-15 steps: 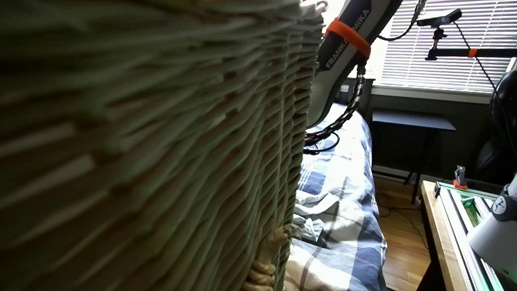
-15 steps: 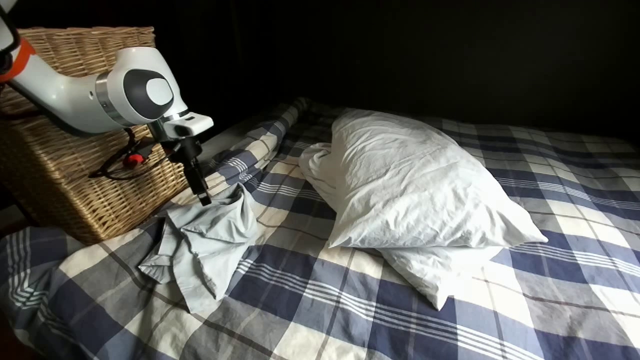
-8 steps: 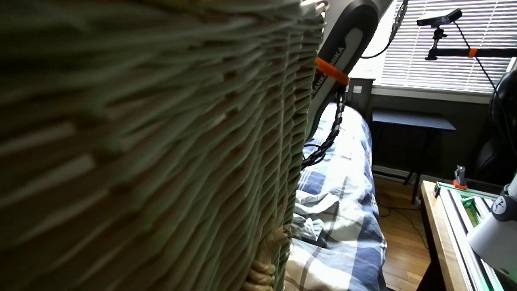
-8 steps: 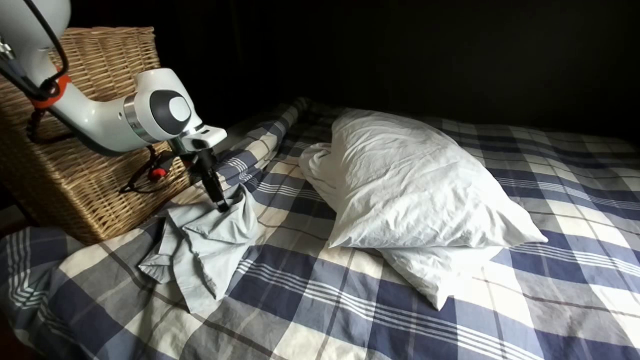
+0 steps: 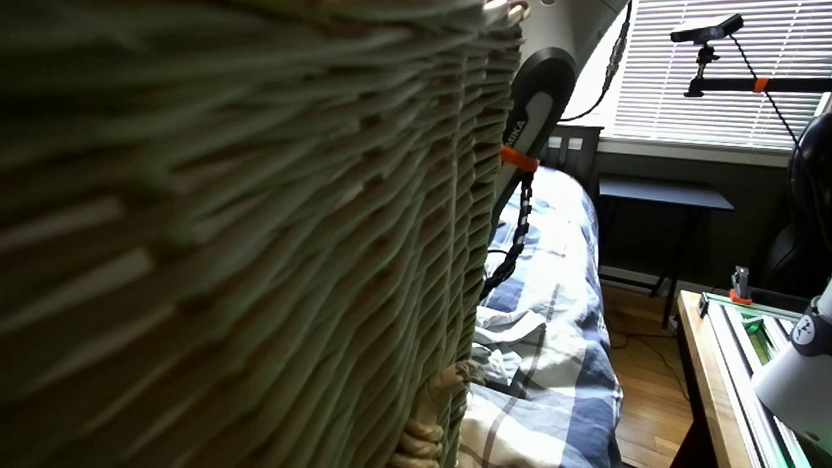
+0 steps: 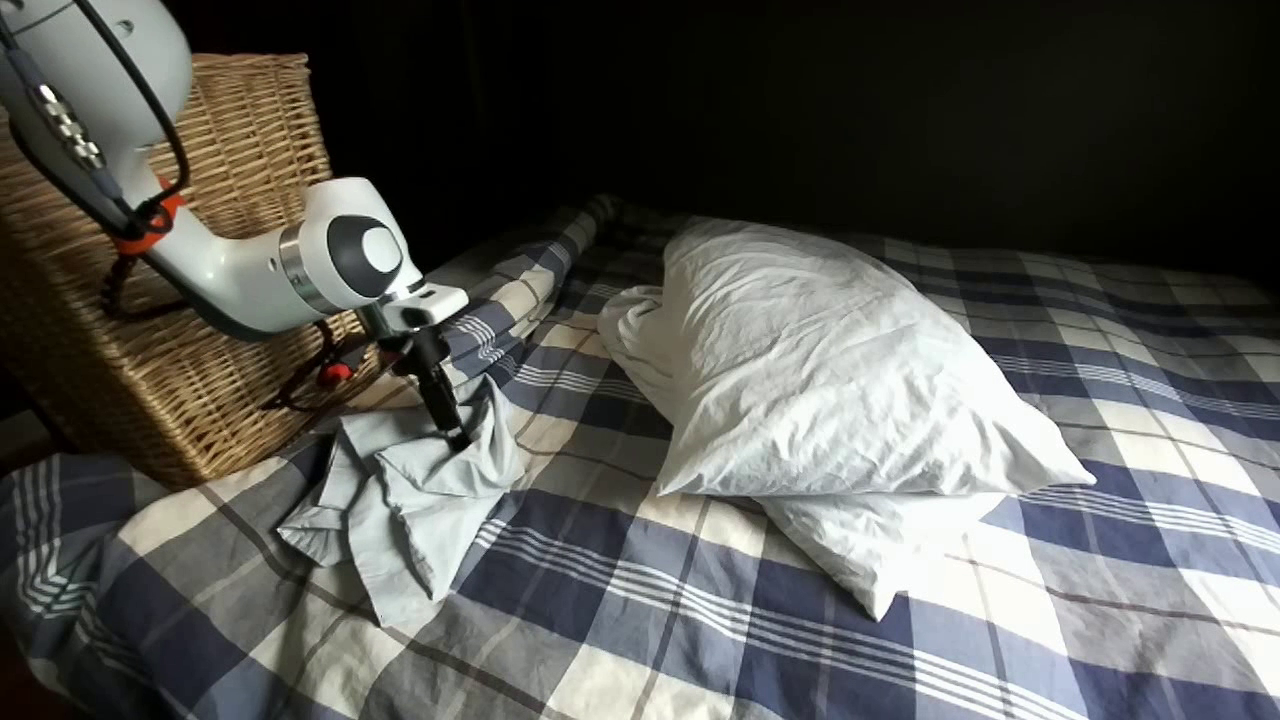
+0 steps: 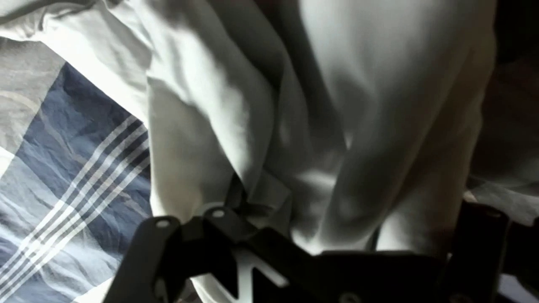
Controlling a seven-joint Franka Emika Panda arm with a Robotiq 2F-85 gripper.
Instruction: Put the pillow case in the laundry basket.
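The pillow case (image 6: 440, 510) lies rumpled on the plaid bedspread (image 6: 600, 640), just beside the laundry basket (image 6: 180, 390). Near the basket, the gripper (image 6: 458, 438) dips into the cloth, fingers spread apart. Past the basket's edge, "MIKA" reads on the arm (image 5: 538, 120).

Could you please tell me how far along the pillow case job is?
Looks done: the approach, with the gripper down at the pillow case. In hand: the grasp, though the gripper is still open and only starting to close. Left: lifting and placing, since the pillow case lies on the bed, outside the laundry basket.
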